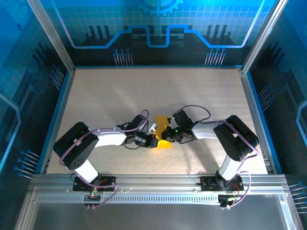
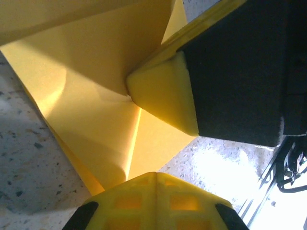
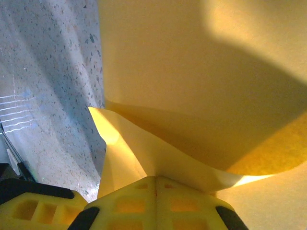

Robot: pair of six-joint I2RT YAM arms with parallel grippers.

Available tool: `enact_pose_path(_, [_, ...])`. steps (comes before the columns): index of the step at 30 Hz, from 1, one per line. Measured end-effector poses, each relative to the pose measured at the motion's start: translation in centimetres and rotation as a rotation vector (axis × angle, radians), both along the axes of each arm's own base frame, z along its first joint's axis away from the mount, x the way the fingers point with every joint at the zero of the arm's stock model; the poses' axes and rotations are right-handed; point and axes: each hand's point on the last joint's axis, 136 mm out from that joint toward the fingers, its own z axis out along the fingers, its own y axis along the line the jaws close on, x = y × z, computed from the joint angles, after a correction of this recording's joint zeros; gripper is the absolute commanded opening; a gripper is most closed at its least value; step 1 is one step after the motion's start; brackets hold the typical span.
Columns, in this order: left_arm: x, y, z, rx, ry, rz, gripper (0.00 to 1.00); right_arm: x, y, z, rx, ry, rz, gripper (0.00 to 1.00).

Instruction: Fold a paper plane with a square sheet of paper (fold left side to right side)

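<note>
The yellow-orange sheet of paper lies partly folded at the table's middle, between both grippers. In the left wrist view the paper shows a crease and raised layers. My left gripper is shut, and the paper's lower edge runs into its closed tips. My right gripper is shut on a lifted flap of the paper, which curls up from its tips. From above, the left gripper and right gripper nearly touch. The right gripper's fingertip presses on the paper. A paper plane is not yet finished.
The speckled beige table is bounded by blue side rails and a metal frame at the near edge. The left gripper's finger shows low in the right wrist view, close beside the right one.
</note>
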Motion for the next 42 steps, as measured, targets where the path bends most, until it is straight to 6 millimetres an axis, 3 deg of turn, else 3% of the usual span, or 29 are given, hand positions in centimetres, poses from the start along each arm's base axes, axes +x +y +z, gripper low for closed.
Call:
enact_pose_path(25, [0.9,0.3,-0.7,0.029,-0.013,0.045,0.00,-0.1,-0.1,0.0,-0.005,0.000,0.005,0.00])
enact_pose_path(42, [0.4,0.9,-1.5,0.042,-0.013,0.052,0.00,-0.2,-0.1,-0.1,-0.015,0.004,0.012,0.00])
